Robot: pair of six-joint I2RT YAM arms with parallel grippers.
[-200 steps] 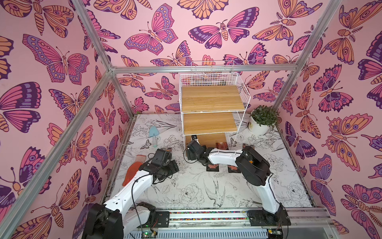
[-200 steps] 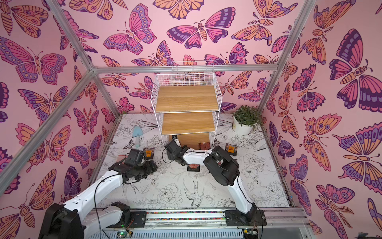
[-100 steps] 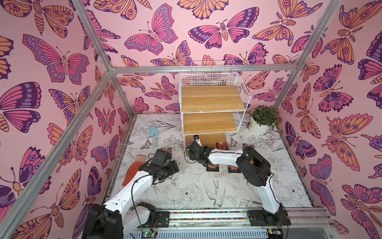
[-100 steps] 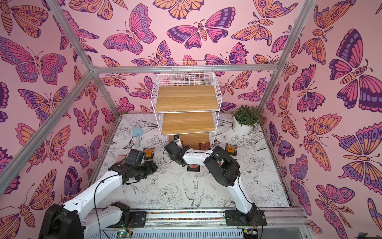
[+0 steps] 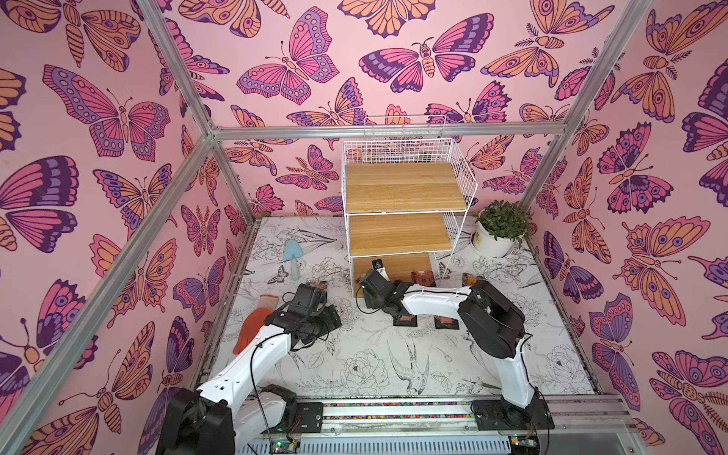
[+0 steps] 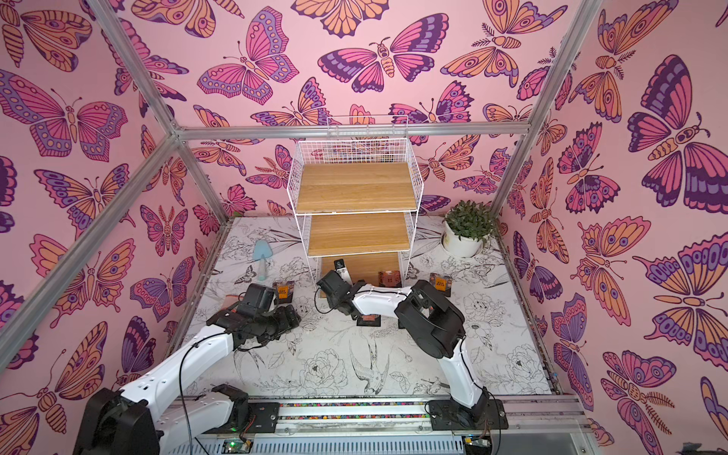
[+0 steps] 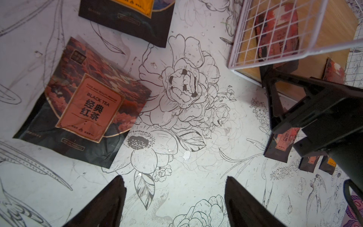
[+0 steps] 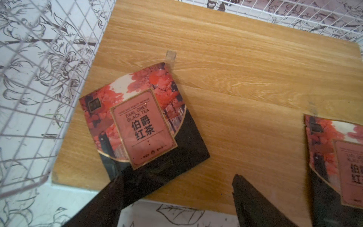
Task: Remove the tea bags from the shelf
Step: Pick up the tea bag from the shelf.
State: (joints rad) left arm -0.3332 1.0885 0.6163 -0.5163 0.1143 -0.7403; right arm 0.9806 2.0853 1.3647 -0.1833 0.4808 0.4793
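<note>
One tea bag (image 8: 143, 125) on the shelf (image 8: 245, 78) lies with a corner under the wide-spread right jaws.

Through the left wrist camera I read "BLACK TEA" above 经典红茶 on the pink label of a tea bag (image 7: 86, 116) on the mat (image 7: 196, 173). Through the right, a second tea bag (image 8: 141, 125) on the shelf (image 8: 255, 78) reads "EARL GREY BLACK TEA", 伯爵红茶; its neighbour (image 8: 341, 167) shows only 伯 above 红

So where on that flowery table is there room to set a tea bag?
Free: the table's front between the arms, and its right edge before the plant pot. Crowded with tea bags: by the shelf's bottom board and orange glove.
</note>
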